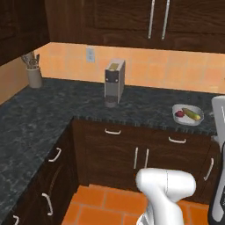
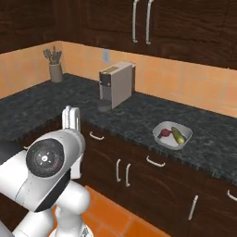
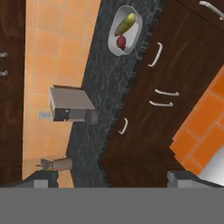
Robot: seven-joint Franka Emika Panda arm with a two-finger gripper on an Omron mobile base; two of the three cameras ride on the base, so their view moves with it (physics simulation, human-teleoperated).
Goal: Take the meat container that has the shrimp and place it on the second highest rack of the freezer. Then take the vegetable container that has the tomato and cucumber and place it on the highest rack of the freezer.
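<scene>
A: Simulated kitchen, corner counter. How does the white arm with dark joints (image 2: 51,171) stand?

B: It rises from the base and folds back near the cameras, its round elbow joint close to the right base lens. The two-finger gripper (image 3: 113,179) is rolled sideways, so the hand view shows the room turned on its side. Its two small dark fingertips (image 3: 43,178) stand wide apart, released, with nothing between them.

A: And the vegetables?

B: The shallow white vegetable container (image 1: 188,115) sits on the speckled black stone counter (image 1: 52,110), near its front edge and well apart from the gripper. Inside lie the small glossy red tomato (image 1: 179,114) and the short yellowish-green cucumber (image 1: 192,114), side by side.

A: What else is on that surface?

B: A boxy grey coffee machine (image 1: 114,83) stands upright further left, by the orange tiled backsplash (image 1: 145,66). A beige jar of utensils (image 1: 34,74) sits in the far corner.

A: The room?

B: Dark brown wood cabinets with curved silver handles (image 1: 132,156) run below the counter, matching wall cabinets (image 1: 132,17) above, and orange floor tiles (image 1: 101,206) underfoot. A white wall socket (image 1: 90,54) is set in the backsplash.
</scene>
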